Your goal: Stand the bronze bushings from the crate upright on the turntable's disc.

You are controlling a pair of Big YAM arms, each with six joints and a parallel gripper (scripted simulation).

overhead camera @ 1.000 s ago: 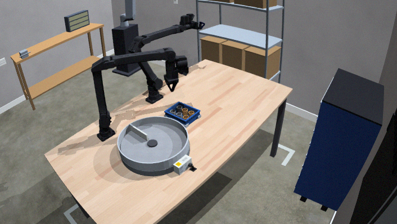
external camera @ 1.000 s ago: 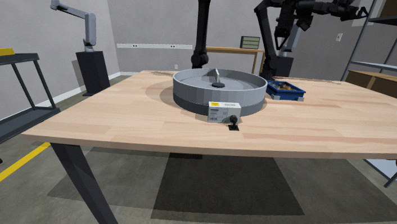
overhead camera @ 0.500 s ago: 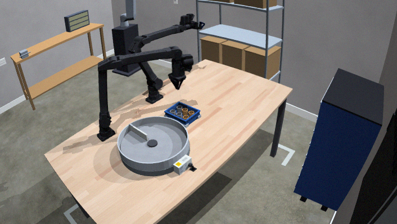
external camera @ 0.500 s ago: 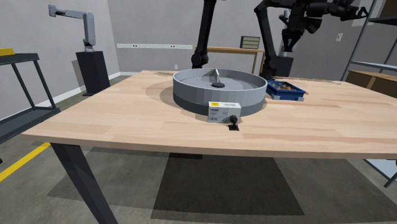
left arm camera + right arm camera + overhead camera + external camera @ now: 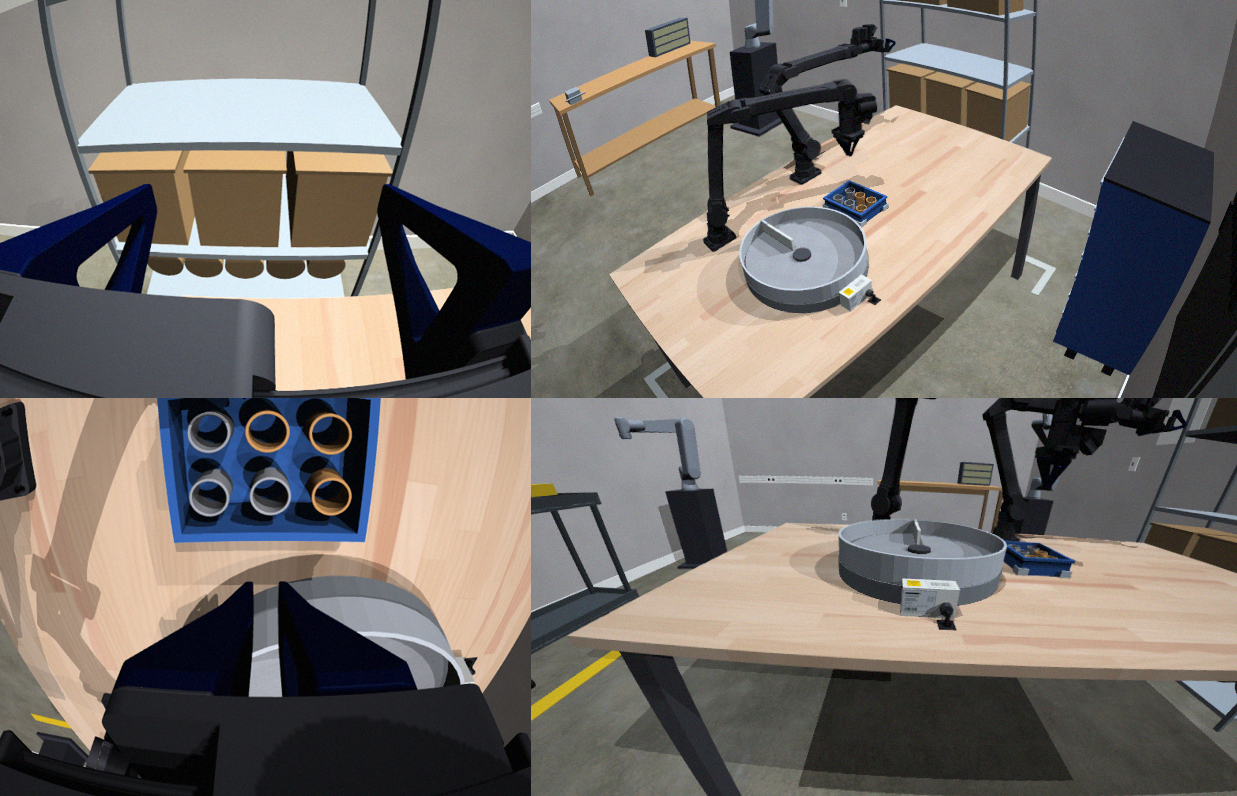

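The blue crate sits level; two corner guides show at its base, the others are hidden. Inside stand three bronze bushings and three steel bushings. The turntable's grey disc bears no bushing in view around its dark hub. My right gripper is shut but for a narrow gap, empty, high above the table near the crate. My left gripper is wide open and empty, far above the table, facing the shelf.
The turntable has a high rim wall and a pale upright divider reaching in toward the hub. A white control box stands against its outside. The crate is close beside the turntable. A shelf rack stands beyond the table.
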